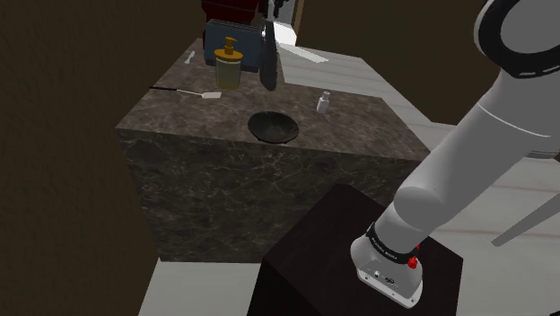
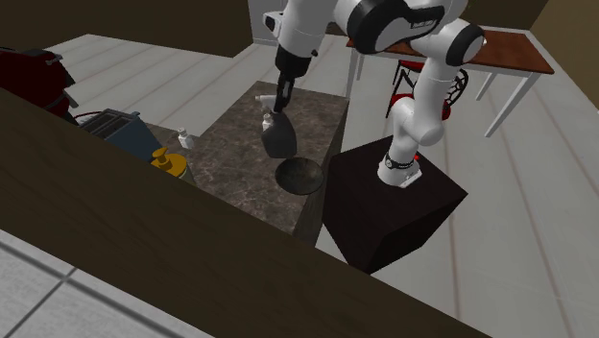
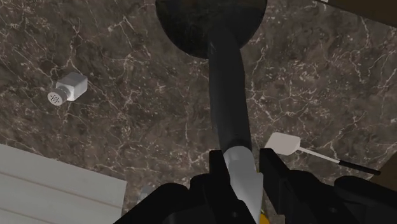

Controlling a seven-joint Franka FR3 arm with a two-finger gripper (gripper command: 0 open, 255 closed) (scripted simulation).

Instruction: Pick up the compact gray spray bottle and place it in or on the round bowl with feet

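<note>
From the shoulder view I see the dark spray bottle [image 1: 268, 61] hanging upright in the air under the claw [image 1: 271, 20], above the marbled tabletop [image 1: 359, 126]. The dark round bowl [image 1: 273, 127] sits on the tabletop nearer the camera than the bottle. A small white shaker [image 1: 323, 103] stands to the bowl's right in this view. A yellow bottle [image 1: 228, 68] and a white spatula [image 1: 196, 92] lie off to its left. The arm's base sits on the dark stand [image 1: 305, 269] at lower right.

In the second exterior view the arm reaches over from the stand [image 2: 384, 216]. The claw [image 2: 282, 104] points down with the spray bottle [image 2: 278, 139] under it, clear of the tabletop [image 2: 230, 154]. The bottle is just above the bowl [image 2: 300, 177].

On the wrist view my claw [image 3: 242, 170] is clamped narrow on the bottle's pale grey head. Both fingers [image 3: 216, 164] press against its sides. The dark body of the spray bottle [image 3: 228, 95] runs away from the camera, and its far end overlaps the bowl [image 3: 191, 25]. The shaker [image 3: 69, 88] lies on the marble to one side of the bottle and the spatula [image 3: 286, 144] to the other.
</note>
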